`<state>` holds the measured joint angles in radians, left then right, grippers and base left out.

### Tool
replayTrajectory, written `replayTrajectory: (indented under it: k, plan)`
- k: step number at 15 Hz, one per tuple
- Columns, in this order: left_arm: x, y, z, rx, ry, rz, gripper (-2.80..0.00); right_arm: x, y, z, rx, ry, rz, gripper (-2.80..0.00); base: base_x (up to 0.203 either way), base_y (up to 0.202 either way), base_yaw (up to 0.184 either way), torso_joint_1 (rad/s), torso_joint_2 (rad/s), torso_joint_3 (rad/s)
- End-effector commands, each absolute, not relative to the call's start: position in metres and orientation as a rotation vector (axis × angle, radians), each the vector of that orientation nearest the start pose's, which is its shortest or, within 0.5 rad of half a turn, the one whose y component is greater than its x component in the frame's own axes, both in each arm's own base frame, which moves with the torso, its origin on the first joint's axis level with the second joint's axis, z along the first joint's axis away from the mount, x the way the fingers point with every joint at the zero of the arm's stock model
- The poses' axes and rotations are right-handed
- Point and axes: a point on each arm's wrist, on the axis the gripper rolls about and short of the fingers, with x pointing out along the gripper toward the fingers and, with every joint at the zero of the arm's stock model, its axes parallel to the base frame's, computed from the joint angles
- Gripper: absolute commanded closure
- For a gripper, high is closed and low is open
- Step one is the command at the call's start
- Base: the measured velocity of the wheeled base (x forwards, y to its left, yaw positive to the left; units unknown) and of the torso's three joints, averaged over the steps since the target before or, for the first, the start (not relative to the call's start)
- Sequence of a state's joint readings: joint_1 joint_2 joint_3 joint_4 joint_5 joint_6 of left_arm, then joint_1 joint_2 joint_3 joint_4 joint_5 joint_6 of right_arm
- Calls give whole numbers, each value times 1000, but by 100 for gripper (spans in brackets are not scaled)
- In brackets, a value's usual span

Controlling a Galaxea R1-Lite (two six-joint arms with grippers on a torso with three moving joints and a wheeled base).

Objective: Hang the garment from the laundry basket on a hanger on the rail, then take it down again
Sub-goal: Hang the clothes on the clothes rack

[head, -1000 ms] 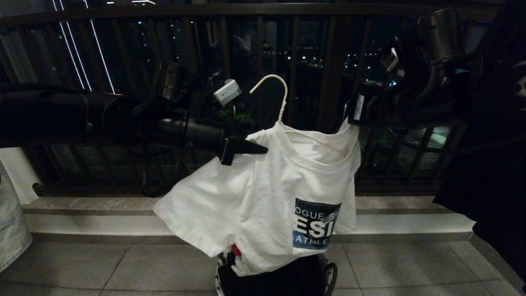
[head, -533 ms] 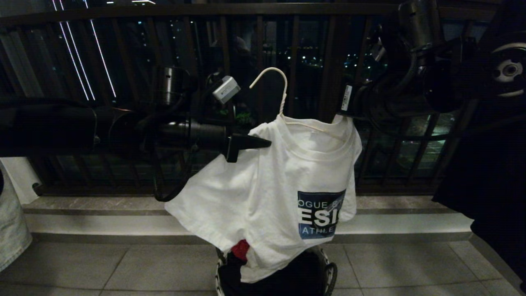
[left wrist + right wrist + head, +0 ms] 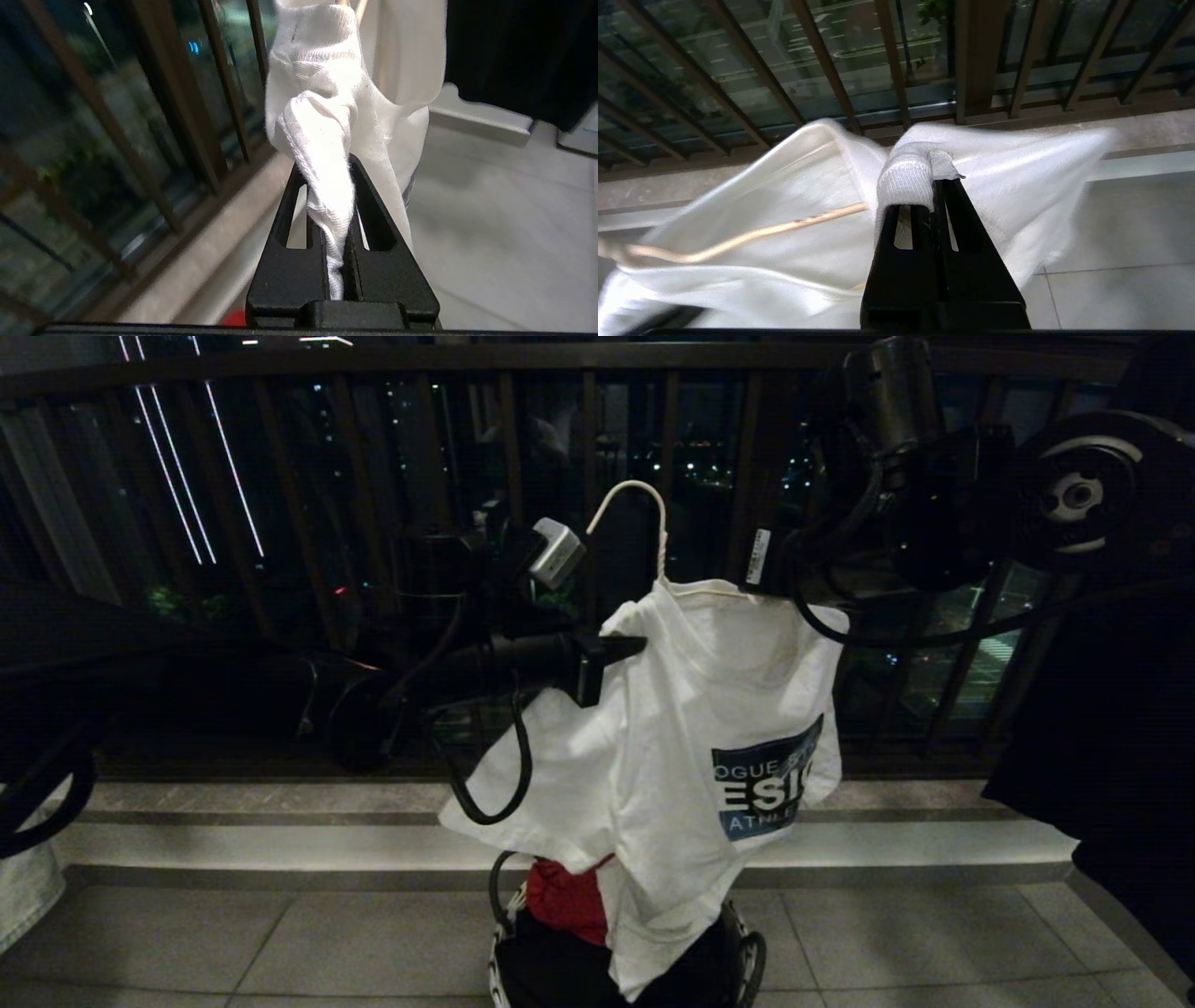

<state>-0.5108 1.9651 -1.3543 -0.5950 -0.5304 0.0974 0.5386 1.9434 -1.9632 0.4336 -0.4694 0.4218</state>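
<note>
Garment [image 3: 691, 728] and hanger [image 3: 644, 523] now higher, both level claws, left [image 3: 635, 644] and right [image 3: 936, 184], clamped on its shoulders.

Black arms [image 3: 233, 672], looped black cable [image 3: 509, 775], slotted black end effector fingers [image 3: 373, 224].

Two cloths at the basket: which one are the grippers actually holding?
The white T-shirt: left gripper and right gripper both clamp it. The red cloth just lies in the basket.

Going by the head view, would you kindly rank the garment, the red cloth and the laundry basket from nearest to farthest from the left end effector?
1. The garment, gripped in the left end effector.
2. The red cloth, below, lying in the basket.
3. The laundry basket, lowest, on the floor.
</note>
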Motion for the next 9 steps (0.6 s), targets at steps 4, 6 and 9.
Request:
replayTrajectory:
  k: [4, 6, 9]
  plan:
    - [349, -231, 214, 82, -119, -988, 0, 321, 197, 316, 251, 375, 20, 0, 0, 0, 0, 0, 0, 0]
    - [356, -237, 211, 67, -203, -931, 0, 320, 196, 316, 294, 382, 8, 0, 0, 0, 0, 0, 0, 0]
    - [363, -243, 212, 54, -248, -868, 0, 313, 200, 316, 328, 402, 14, 0, 0, 0, 0, 0, 0, 0]
